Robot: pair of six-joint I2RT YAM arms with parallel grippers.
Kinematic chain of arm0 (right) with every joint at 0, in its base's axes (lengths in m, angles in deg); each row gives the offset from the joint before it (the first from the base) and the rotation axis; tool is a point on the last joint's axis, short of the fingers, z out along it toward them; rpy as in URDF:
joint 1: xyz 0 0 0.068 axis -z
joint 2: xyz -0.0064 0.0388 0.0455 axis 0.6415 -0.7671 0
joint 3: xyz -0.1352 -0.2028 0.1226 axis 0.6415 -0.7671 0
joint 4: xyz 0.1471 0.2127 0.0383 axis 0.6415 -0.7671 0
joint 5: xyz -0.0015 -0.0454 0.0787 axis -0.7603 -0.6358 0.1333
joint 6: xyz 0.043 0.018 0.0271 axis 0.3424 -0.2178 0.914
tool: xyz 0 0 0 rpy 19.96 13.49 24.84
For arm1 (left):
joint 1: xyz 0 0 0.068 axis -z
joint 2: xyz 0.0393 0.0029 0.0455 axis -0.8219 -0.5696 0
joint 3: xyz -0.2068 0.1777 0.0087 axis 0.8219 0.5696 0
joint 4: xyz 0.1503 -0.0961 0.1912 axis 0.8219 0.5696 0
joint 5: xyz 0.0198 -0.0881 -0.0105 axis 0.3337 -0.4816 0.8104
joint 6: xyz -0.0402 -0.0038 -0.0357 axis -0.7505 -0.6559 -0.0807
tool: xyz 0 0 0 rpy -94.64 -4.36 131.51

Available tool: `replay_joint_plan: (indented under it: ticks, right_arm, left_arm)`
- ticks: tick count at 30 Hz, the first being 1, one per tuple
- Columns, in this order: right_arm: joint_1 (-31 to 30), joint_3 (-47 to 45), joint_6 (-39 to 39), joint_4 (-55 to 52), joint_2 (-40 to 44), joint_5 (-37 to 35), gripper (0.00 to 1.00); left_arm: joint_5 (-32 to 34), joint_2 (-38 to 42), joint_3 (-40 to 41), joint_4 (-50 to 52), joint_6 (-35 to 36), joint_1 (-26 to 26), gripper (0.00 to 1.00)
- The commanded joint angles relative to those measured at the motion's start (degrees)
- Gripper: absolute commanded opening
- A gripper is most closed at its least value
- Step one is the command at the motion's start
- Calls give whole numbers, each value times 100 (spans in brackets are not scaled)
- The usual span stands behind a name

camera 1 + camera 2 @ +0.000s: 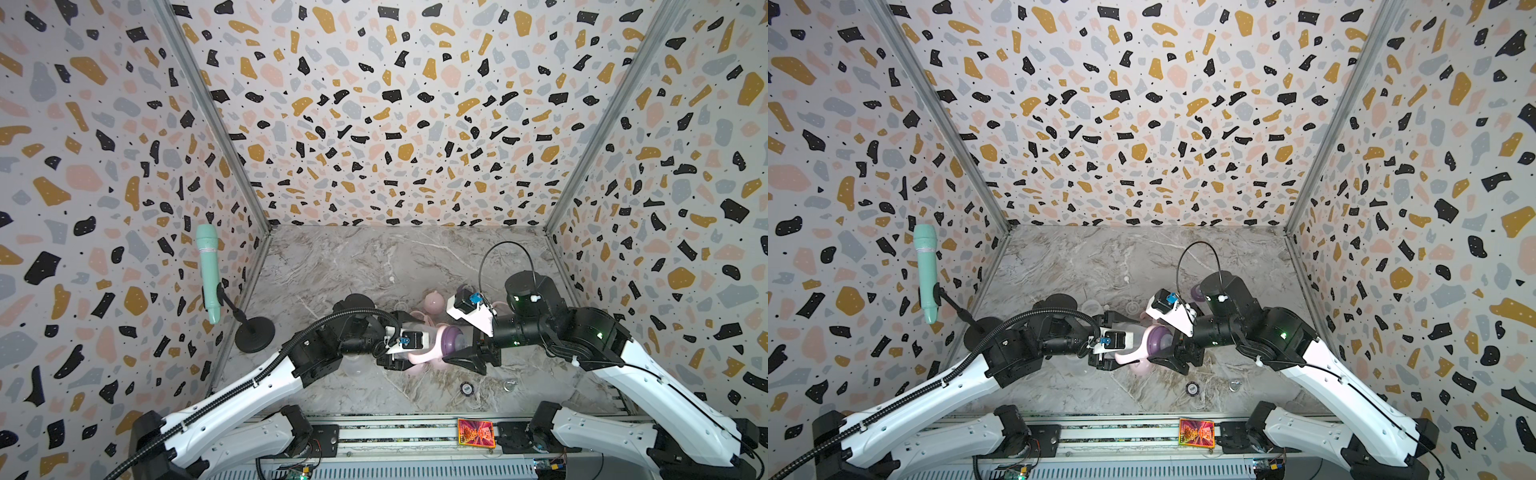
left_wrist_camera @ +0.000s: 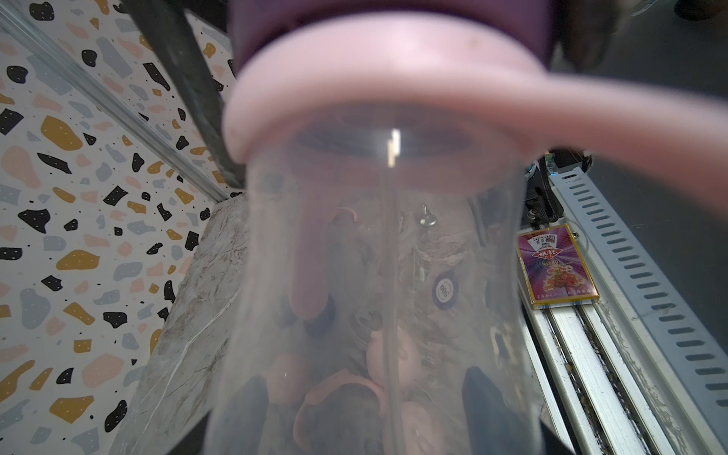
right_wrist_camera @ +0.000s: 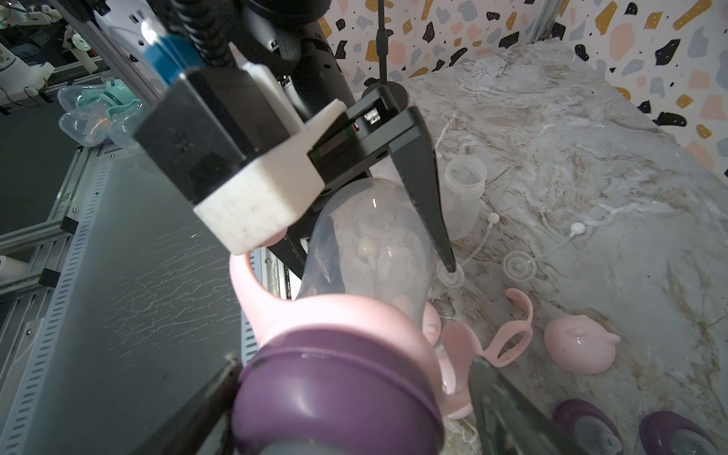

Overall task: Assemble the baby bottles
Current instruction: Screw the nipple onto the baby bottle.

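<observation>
One baby bottle [image 3: 370,244] hangs sideways above the marble table, its clear body in my left gripper [image 1: 409,343], which is shut on it. One left finger [image 3: 425,197] lies along the bottle's side. The pink two-handled ring [image 3: 354,315] and the purple collar [image 1: 453,336] sit on its neck. My right gripper [image 3: 354,364] is open around the collar [image 3: 338,394]: one finger is at its side, the other stands off with a gap. Both top views show the two grippers facing each other at mid-table. The left wrist view looks along the bottle [image 2: 374,275].
Loose parts lie on the table: a pink dome cap [image 3: 579,346], a pink handle ring [image 3: 512,335], a bare clear bottle [image 3: 465,197], two purple collars [image 3: 587,429]. A mint-green microphone [image 1: 208,270] stands left. A chip [image 1: 467,388] and a card deck [image 1: 476,432] lie at the front.
</observation>
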Motion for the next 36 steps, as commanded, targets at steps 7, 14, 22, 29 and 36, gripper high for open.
replay_joint_plan:
  ticks: [7, 14, 22, 29, 36]
  right_arm:
    - [-32, 27, 221, -2, 15, -122, 83]
    - [-13, 59, 235, -69, 110, -231, 97]
    - [82, 67, 256, -132, 143, -203, 93]
    - [144, 19, 275, -71, 95, 71, 67]
    - [355, -306, 533, 465, -88, 655, 33]
  left_arm:
    - [-54, 32, -238, -282, -66, -17, 0]
    - [-63, 33, -227, -252, -67, -30, 0]
    - [-88, 47, -235, -229, -56, -38, 0]
    - [-82, 21, -261, -273, -67, -40, 0]
    - [842, 101, -78, -909, -173, -40, 0]
